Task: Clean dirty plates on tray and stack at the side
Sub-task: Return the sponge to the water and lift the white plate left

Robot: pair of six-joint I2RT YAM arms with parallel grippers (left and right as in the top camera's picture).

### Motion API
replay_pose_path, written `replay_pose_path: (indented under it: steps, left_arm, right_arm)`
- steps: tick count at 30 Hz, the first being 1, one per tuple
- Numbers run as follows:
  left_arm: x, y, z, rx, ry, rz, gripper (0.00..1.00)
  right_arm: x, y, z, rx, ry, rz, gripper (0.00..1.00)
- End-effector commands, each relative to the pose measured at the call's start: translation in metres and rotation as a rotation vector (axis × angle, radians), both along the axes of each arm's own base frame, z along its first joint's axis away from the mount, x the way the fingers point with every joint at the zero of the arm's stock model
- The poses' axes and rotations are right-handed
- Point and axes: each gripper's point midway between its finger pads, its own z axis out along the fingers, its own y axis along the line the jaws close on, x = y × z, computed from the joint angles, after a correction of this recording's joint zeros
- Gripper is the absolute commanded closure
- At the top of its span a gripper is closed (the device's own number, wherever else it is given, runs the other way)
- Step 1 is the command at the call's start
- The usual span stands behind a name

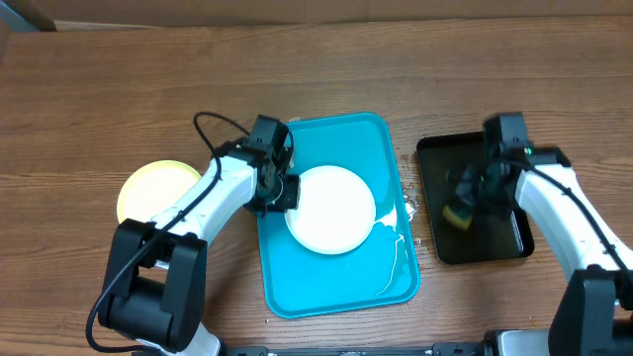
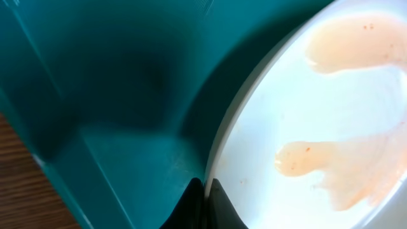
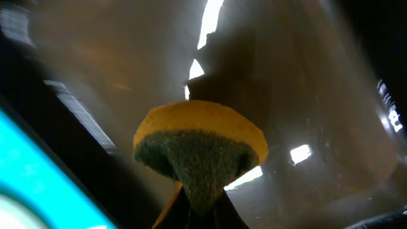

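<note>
A white plate (image 1: pixel 331 209) lies in the turquoise tray (image 1: pixel 326 287). My left gripper (image 1: pixel 284 190) is shut on its left rim; in the left wrist view the fingertips (image 2: pixel 205 191) pinch the rim of the plate (image 2: pixel 305 114), which carries orange-pink smears. The pale yellow-green plate (image 1: pixel 148 190) lies on the table to the left of the tray. My right gripper (image 1: pixel 465 198) is shut on a yellow and green sponge (image 3: pixel 197 143) above the black tray (image 1: pixel 435 247).
White spill streaks (image 1: pixel 399 259) run along the tray's right side. A few shiny drops of water lie on the table between the two trays. The left arm's black cable (image 1: pixel 213 124) loops above the table behind it.
</note>
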Motion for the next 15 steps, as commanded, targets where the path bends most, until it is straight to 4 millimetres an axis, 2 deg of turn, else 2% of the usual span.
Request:
replay_pose_path:
  steps: [1, 3, 4, 5, 6, 7, 10, 13, 15]
  left_arm:
    - [0.019, -0.009, 0.024, -0.021, -0.057, -0.048, 0.96]
    - [0.021, -0.015, 0.033, -0.023, -0.063, -0.065, 0.96]
    - [0.022, -0.019, 0.038, -0.025, -0.069, -0.075, 0.96]
    - [0.024, -0.023, 0.042, -0.027, -0.077, -0.085, 0.96]
    - [0.026, -0.029, 0.048, -0.032, -0.089, -0.098, 0.96]
    - [0.027, -0.035, 0.053, -0.035, -0.103, -0.11, 0.96]
    - [0.036, -0.051, 0.071, -0.005, -0.165, -0.128, 0.96]
    - [0.042, -0.073, 0.09, 0.018, -0.236, -0.132, 0.96]
    - [0.044, -0.091, 0.104, 0.035, -0.299, -0.148, 0.96]
  right_arm:
    - [-0.015, 0.005, -0.017, 0.068, 0.025, 0.006, 0.95]
    - [-0.014, 0.005, -0.018, 0.08, 0.021, 0.002, 0.84]
    - [-0.012, 0.007, -0.015, 0.093, 0.008, 0.01, 0.73]
    - [-0.008, 0.008, -0.01, 0.1, -0.009, 0.025, 0.57]
    - [-0.004, 0.008, -0.003, 0.108, -0.031, 0.042, 0.47]
    - [-0.001, 0.006, 0.003, 0.111, -0.047, 0.043, 0.41]
    - [0.004, -0.009, 0.027, 0.106, -0.086, -0.005, 0.19]
    - [0.0, -0.033, 0.044, 0.114, -0.104, -0.093, 0.1]
    - [-0.003, -0.042, 0.051, 0.177, -0.128, -0.11, 0.09]
